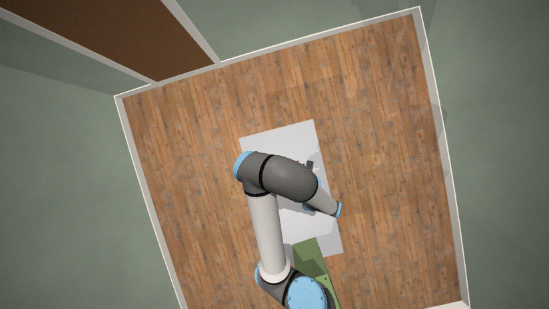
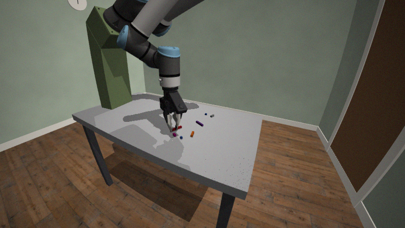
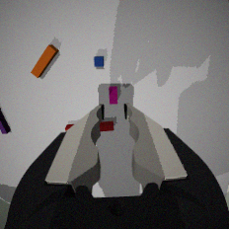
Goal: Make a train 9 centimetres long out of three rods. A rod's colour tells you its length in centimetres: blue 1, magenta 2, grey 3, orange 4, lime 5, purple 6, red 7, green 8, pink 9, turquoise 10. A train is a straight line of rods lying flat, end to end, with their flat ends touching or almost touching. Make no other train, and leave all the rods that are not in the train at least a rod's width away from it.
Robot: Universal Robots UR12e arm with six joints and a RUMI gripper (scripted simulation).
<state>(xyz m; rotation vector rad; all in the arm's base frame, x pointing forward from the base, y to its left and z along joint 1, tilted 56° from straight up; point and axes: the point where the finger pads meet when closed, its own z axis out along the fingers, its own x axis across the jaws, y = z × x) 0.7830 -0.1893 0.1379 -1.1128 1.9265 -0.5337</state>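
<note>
the grey arm [image 1: 290,178] bent over the pale tabletop [image 1: 280,142], beside a green pedestal [image 1: 306,251]

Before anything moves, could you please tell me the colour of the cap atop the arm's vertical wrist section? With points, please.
The cap [image 2: 169,51] is light blue, clearest in the exterior view.

You have seven rods in sight on the counter [image 1: 276,140] [image 2: 220,147] [image 3: 163,30]: two blue, one magenta [image 2: 174,134] [image 3: 114,95], one grey [image 2: 212,115], one orange [image 2: 192,133] [image 3: 44,61], one purple [image 2: 199,123] [image 3: 4,121] and one red [image 2: 178,128] [image 3: 107,126]. You also have one arm [image 1: 266,230] [image 2: 169,65] and one end effector [image 2: 172,129] [image 3: 114,105].
</note>
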